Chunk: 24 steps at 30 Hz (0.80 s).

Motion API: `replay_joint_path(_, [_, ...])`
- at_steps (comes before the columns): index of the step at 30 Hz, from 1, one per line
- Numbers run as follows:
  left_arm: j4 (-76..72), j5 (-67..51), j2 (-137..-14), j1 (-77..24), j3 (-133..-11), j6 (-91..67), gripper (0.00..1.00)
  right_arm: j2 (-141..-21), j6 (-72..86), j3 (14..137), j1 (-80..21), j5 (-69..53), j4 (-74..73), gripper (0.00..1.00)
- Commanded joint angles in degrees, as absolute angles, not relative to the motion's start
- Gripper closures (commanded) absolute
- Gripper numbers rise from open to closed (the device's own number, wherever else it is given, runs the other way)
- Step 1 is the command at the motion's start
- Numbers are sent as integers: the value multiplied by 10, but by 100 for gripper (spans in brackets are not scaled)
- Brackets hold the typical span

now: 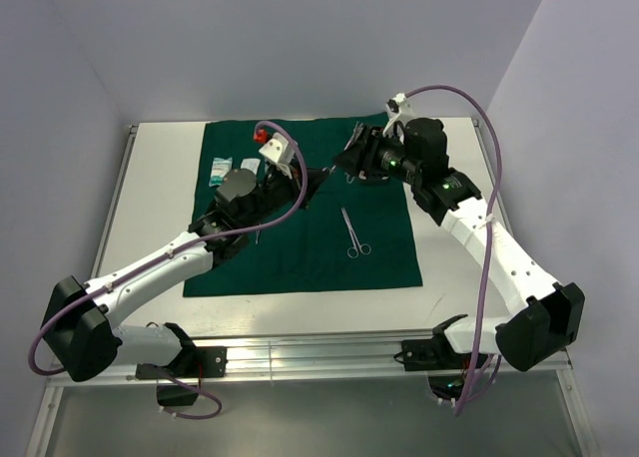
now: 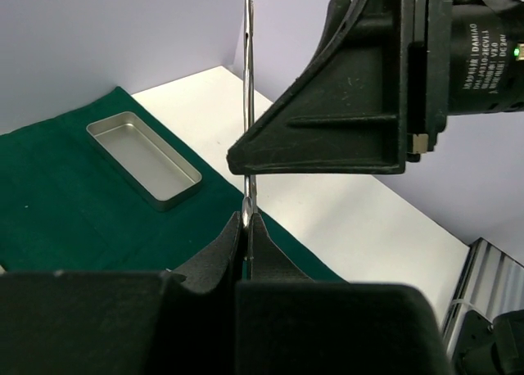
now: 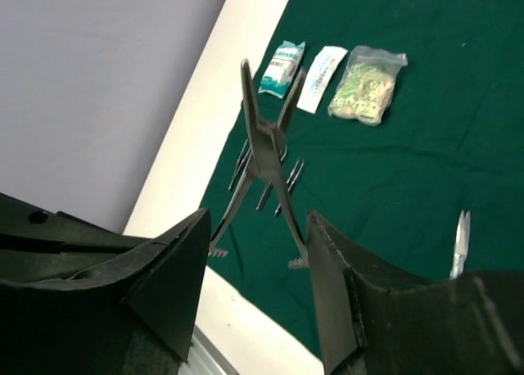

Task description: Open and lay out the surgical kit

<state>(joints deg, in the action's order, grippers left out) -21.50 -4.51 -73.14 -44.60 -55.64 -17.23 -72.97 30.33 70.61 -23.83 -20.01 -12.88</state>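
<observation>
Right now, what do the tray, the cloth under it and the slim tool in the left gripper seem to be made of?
Tray: brushed metal, dull grey sheen, likely steel.
Cloth: dark green fabric by its look, matte, softly creased.
Slim tool: polished metal, thin bright edge, probably steel.

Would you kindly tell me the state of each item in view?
cloth wrap: unfolded, lying flat.
steel tray: empty.
clamp: upright, tips spread apart.
scissors: closed, lying flat.
packets: lying side by side.
left gripper: shut on clamp.
right gripper: open.
</observation>
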Motion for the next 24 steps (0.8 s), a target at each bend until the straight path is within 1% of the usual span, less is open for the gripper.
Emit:
replay_joint_path(1, [-235, -25, -735, -445, -584, -161, 100, -738, 333, 736, -243, -212, -128, 44])
replay_joint_path(9, [-236, -23, -736, -445, -583, -162, 100, -754, 368, 738, -248, -229, -135, 51])
replay_joint_path(14, [-236, -24, -737, -445, -581, -156, 100, -758, 385, 733, -248, -236, -131, 59])
replay_joint_path(17, [-236, -20, -738, -446, -581, -149, 100, -758, 389, 733, -249, -242, -126, 66])
replay_joint_path(18, [-234, -18, -740, -446, -581, -148, 100, -758, 391, 735, -249, -243, -127, 71])
replay_joint_path(20, [-231, -10, -743, -449, -583, -141, 100, -758, 395, 737, -250, -243, -127, 77])
replay_joint_path(21, [-228, -7, -744, -451, -583, -139, 100, -758, 397, 736, -249, -243, -127, 85])
replay_joint_path(23, [-223, -4, -745, -453, -584, -137, 99, -758, 399, 737, -249, -243, -127, 90])
replay_joint_path(24, [-221, -4, -745, -453, -584, -137, 95, -759, 399, 737, -249, -243, -127, 97])
